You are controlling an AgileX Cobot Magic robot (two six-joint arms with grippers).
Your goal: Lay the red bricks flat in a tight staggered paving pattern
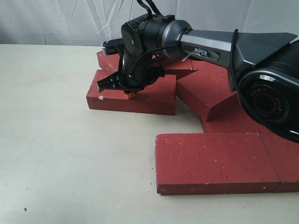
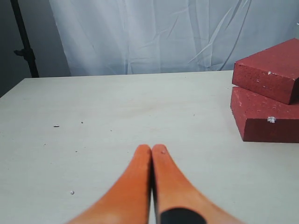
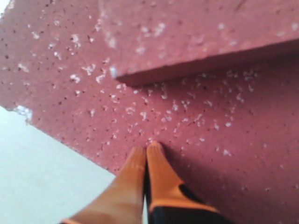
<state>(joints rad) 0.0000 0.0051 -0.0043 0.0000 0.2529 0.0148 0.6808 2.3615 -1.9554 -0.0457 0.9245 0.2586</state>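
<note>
Several red bricks lie on the pale table (image 1: 56, 154). One flat red brick (image 1: 140, 98) sits at the left of the group, and another (image 1: 108, 59) lies behind it, partly raised. My right gripper (image 1: 130, 92) reaches across and is shut, its orange tips touching the top of that left brick (image 3: 196, 126). A second brick (image 3: 196, 32) overlaps it just beyond the tips. Two bricks (image 1: 215, 161) lie side by side at the front right. My left gripper (image 2: 152, 148) is shut and empty over bare table, with two stacked bricks (image 2: 266, 116) off to one side.
More bricks (image 1: 205, 91) lie angled under the right arm (image 1: 261, 51) in the middle. A white curtain (image 1: 56, 18) hangs behind the table. A dark stand (image 2: 23, 42) rises past the table's far corner in the left wrist view.
</note>
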